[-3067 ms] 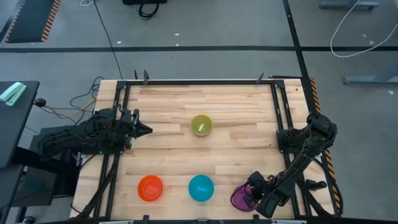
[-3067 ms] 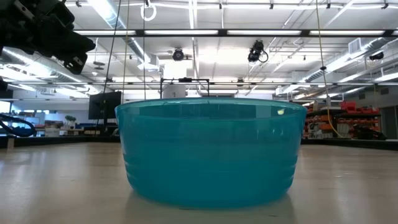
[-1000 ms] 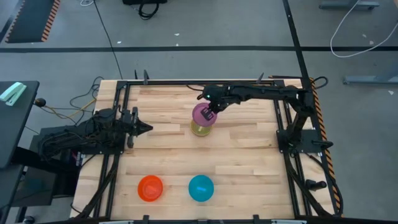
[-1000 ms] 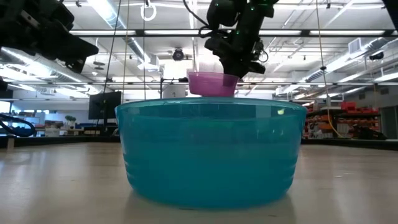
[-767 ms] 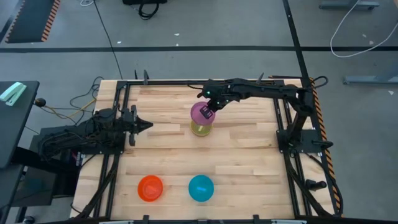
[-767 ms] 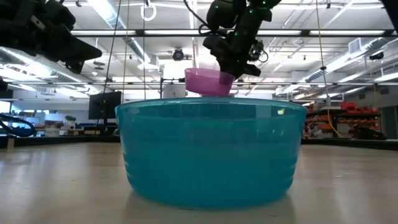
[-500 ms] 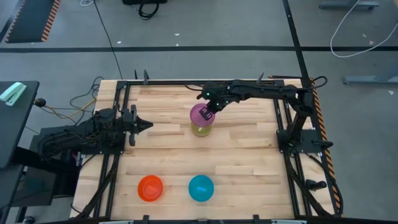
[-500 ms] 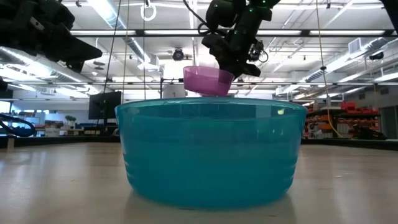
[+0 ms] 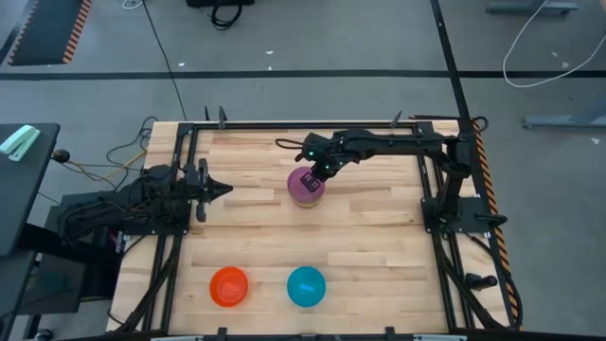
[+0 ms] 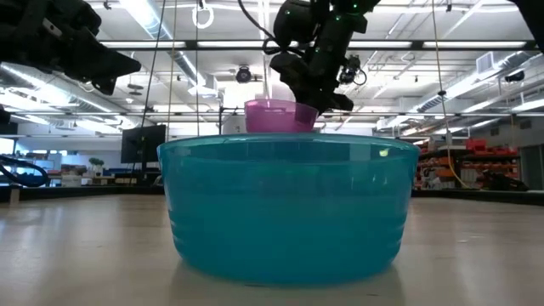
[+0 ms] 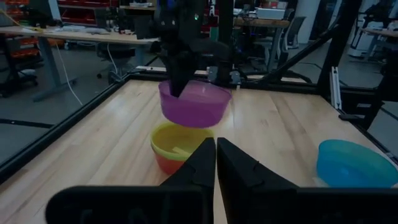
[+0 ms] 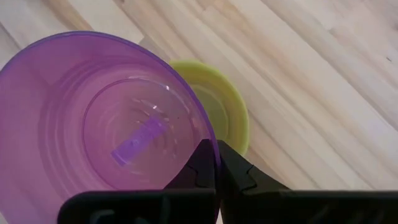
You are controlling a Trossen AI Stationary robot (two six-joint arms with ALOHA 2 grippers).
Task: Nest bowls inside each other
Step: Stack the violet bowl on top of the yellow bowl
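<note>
A: Step in hand?

B: Placing the purple bowl (image 9: pixel 305 186) into the yellow-green bowl (image 11: pixel 177 146). Gripping it by the rim with the right hand (image 9: pixel 320 170), one finger inside the wall, one outside, clamped tight.

A: Seated yet?

B: No. Hanging just under the hand, a little tilted, just above the yellow-green bowl and a bit off its centre in the left wrist view. Cannot tell whether touching.

A: Anything nested in the lower one?

B: Yes, a pale stick-like thing.

A: Other hand?

B: Left hand (image 9: pixel 210 188) parked well off to the side of the right hand, fingers pressed together, holding nothing.

A: Next move?

B: Probably centre over the lower rim, level the tilt, lower straight down, then release and lift clear without dragging the rim along.

A: Remaining?

B: Blue bowl (image 9: pixel 306 286) and orange bowl (image 9: pixel 228 286), loose on the worktop (image 9: pixel 379 246), well apart from the right hand. Roughly halfway, as a guess.
</note>
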